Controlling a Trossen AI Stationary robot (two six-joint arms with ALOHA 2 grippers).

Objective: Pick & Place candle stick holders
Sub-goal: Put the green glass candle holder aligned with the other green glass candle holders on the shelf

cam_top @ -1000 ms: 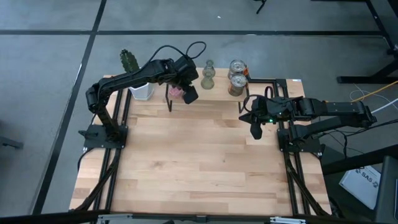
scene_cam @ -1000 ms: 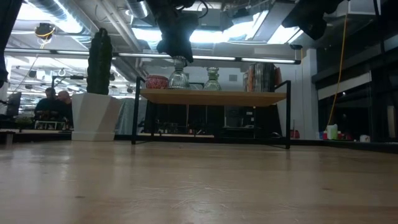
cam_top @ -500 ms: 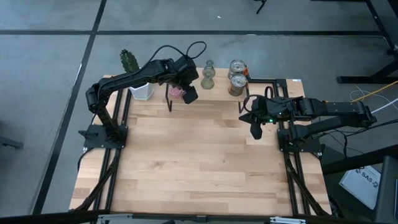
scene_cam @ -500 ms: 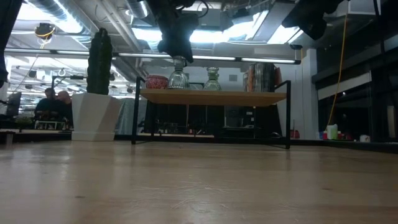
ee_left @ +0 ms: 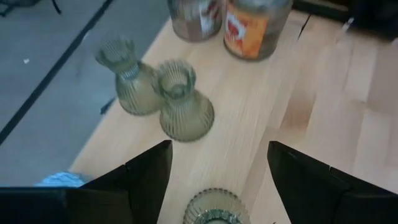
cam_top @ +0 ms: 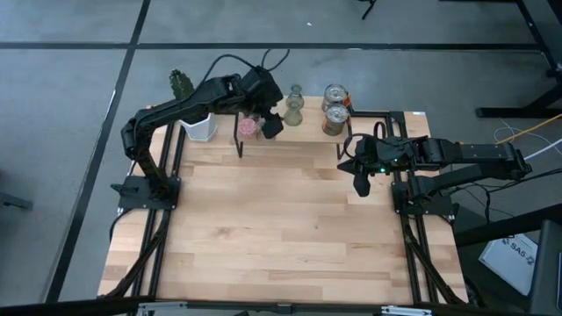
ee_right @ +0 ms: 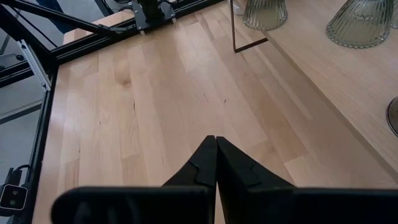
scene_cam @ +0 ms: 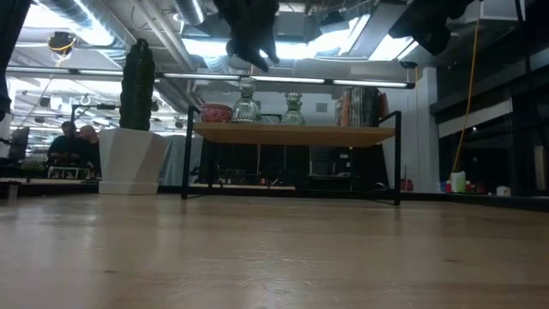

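Observation:
Three olive-green ribbed holders stand on their flared bases on the raised wooden shelf (cam_top: 307, 132) at the table's far edge. In the left wrist view one (ee_left: 214, 208) is right below my left gripper (ee_left: 219, 148) and two (ee_left: 183, 102) (ee_left: 127, 78) stand farther off. Two silvery cups (ee_left: 255, 25) (ee_left: 196, 15) stand beyond them. A pink round holder (cam_top: 248, 128) sits on the shelf's left part. My left gripper (cam_top: 272, 125) is open and empty above the shelf. My right gripper (cam_top: 361, 185) is shut and empty over the table's right part.
A white pot with a green cactus (cam_top: 198, 127) stands left of the shelf. The shelf has thin black legs (scene_cam: 186, 154). Bare wooden table (cam_top: 281, 219) lies between the arms and toward the near edge. People sit in the room behind (scene_cam: 73, 142).
My left gripper has gone up and a little toward the far edge, off the top of the olive holder it stood on. That holder stays upright on the shelf.

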